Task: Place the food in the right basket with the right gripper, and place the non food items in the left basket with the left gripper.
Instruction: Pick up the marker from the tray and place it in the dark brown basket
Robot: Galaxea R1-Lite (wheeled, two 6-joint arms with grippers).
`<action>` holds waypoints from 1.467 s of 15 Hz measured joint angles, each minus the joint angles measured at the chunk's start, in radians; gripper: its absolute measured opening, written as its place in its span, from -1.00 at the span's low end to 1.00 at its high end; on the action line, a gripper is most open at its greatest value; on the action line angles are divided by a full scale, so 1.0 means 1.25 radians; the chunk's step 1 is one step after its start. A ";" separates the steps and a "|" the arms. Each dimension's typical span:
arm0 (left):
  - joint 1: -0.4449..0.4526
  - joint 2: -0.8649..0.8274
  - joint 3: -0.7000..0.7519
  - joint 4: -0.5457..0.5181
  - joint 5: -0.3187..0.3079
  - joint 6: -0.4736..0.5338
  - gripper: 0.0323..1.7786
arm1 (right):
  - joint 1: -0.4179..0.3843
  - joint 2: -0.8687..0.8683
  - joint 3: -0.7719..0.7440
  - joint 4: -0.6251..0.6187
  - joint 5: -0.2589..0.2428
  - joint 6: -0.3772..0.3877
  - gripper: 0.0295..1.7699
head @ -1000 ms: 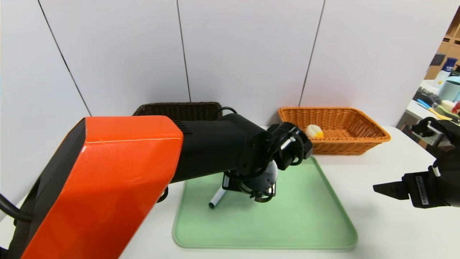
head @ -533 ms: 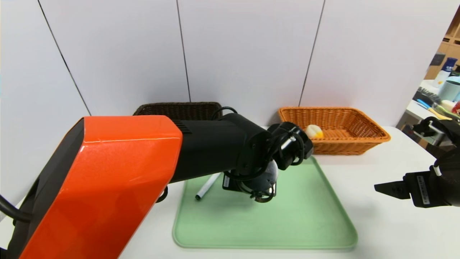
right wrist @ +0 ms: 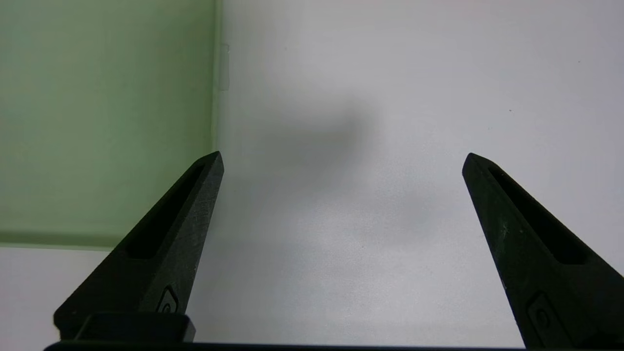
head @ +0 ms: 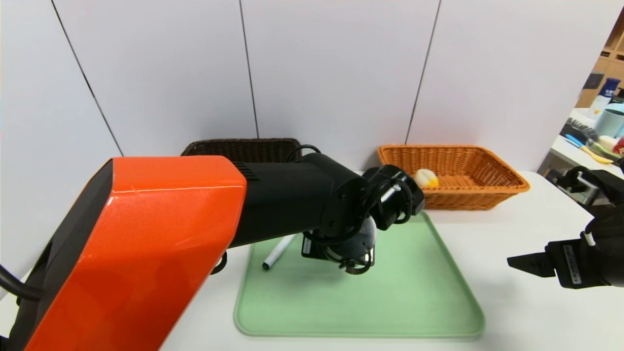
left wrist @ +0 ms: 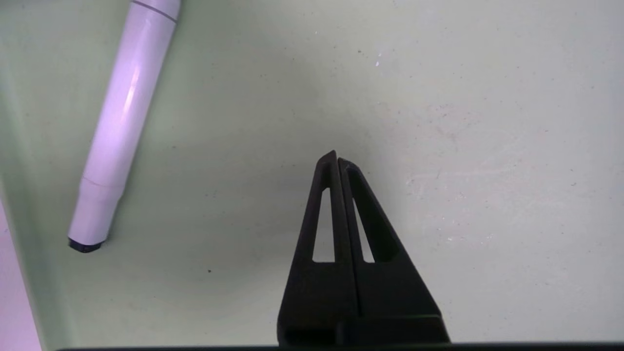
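A white marker (head: 277, 253) with a dark tip lies on the green tray (head: 414, 292) near its left edge. In the left wrist view the marker (left wrist: 123, 122) lies off to one side of my left gripper (left wrist: 337, 157), which hovers just above the bare tray, shut on nothing. In the head view the left arm's wrist hides those fingers. My right gripper (head: 524, 262) hangs open over the white table just right of the tray, nothing between its fingers (right wrist: 207, 175). A pale yellow food piece (head: 425, 178) lies in the orange basket (head: 507, 183).
A dark brown basket (head: 243, 146) stands at the back left, mostly hidden behind my orange and black left arm (head: 146, 234). The tray's edge (right wrist: 214, 97) runs close by the right gripper. A cluttered side table (head: 594, 141) stands at far right.
The marker has slipped leftward across the tray, out from beside the left gripper. The right gripper has sunk slightly. The left arm has barely moved.
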 joint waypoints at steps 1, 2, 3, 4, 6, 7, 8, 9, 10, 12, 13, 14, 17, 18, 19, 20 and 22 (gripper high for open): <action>0.000 -0.001 0.000 0.000 0.000 0.001 -0.99 | 0.000 0.004 0.002 -0.004 0.000 0.000 0.92; -0.001 -0.005 0.000 0.002 0.002 0.006 -0.99 | 0.000 0.005 0.002 -0.006 -0.001 0.000 0.92; -0.001 -0.009 0.000 0.005 0.003 0.008 -0.99 | 0.000 0.004 -0.001 -0.007 -0.001 0.000 0.92; -0.001 -0.013 0.000 0.006 0.004 0.010 -0.99 | -0.003 0.002 -0.001 -0.006 0.000 0.000 0.92; 0.001 -0.018 0.000 0.007 0.004 0.011 -0.99 | -0.010 -0.002 0.002 -0.005 0.000 0.000 0.92; 0.001 -0.020 0.000 0.011 0.004 0.012 -0.99 | -0.012 -0.003 0.002 -0.005 0.000 0.000 0.92; 0.001 -0.022 0.001 0.014 0.005 0.016 -0.99 | -0.013 -0.005 0.000 -0.005 -0.001 0.000 0.92; 0.001 -0.025 0.001 0.014 0.006 0.026 -0.99 | -0.015 -0.005 -0.001 -0.006 -0.001 0.000 0.92; 0.001 -0.027 0.001 0.014 0.010 0.032 -0.99 | -0.015 -0.006 -0.002 -0.006 -0.002 0.000 0.92; 0.000 -0.030 0.001 0.018 0.011 0.035 -0.99 | -0.017 -0.007 -0.002 -0.006 -0.003 -0.001 0.92; 0.000 -0.031 0.001 0.025 0.011 0.036 -0.99 | -0.018 -0.007 -0.003 -0.007 -0.003 -0.001 0.92; 0.000 -0.032 0.001 0.028 0.011 0.037 -0.99 | -0.018 -0.007 -0.003 -0.006 -0.003 -0.001 0.92; 0.000 -0.036 0.001 0.034 0.010 0.039 -0.99 | -0.020 -0.008 -0.003 -0.005 -0.003 -0.001 0.92; 0.000 -0.037 0.001 0.041 0.010 0.042 -0.99 | -0.023 -0.009 -0.002 -0.005 -0.003 -0.002 0.92; 0.000 -0.040 0.001 0.046 0.009 0.046 -0.99 | -0.025 -0.009 -0.002 -0.006 -0.003 -0.002 0.92; 0.000 -0.042 0.001 0.047 0.010 0.050 -0.99 | -0.027 -0.009 -0.002 -0.006 -0.003 -0.003 0.92; 0.006 -0.047 0.001 0.052 0.010 0.052 -0.99 | -0.029 -0.014 -0.002 -0.005 -0.003 -0.006 0.92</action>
